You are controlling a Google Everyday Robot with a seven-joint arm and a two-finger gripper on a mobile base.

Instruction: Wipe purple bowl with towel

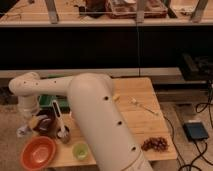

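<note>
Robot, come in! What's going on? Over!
Tool low at far left, by the purple bowl. Towel hard to make out. Orange bowl and green cup close by.

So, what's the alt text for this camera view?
A white robot arm reaches across a wooden table, its gripper low over a dark purple bowl. An orange bowl and small green cup sit nearby.
</note>
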